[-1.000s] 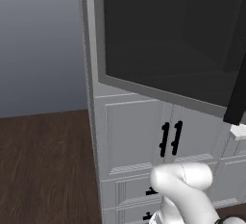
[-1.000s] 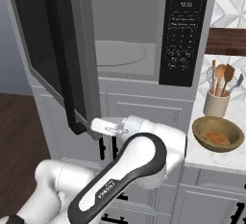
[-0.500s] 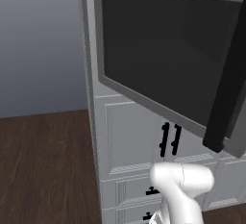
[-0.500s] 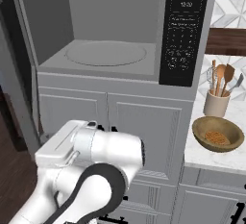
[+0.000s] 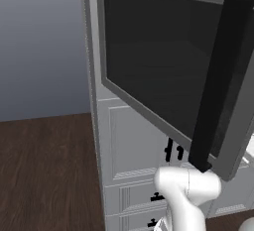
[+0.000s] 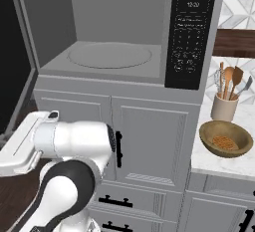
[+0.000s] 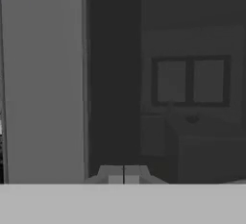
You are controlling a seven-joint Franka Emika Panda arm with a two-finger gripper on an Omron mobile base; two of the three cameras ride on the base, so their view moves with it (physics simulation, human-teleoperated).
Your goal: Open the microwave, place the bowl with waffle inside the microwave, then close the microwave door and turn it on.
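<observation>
Beside microwave [image 6: 114, 32]: door [image 5: 163, 71] swung open | jaws pressed together, empty | bowl [image 6: 225, 139] on counter [image 6: 219, 164]

Only microwave clock digits legible (button labels blurred)

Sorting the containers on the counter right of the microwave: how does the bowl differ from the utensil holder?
The bowl is wide, shallow and brown; the utensil holder is tall, narrow and pale. The bowl holds a flat orange-brown waffle; the utensil holder has wooden spoons sticking upright from it. The bowl sits nearer the counter's front edge, the holder behind it. Both stand upright on the white counter.
</observation>
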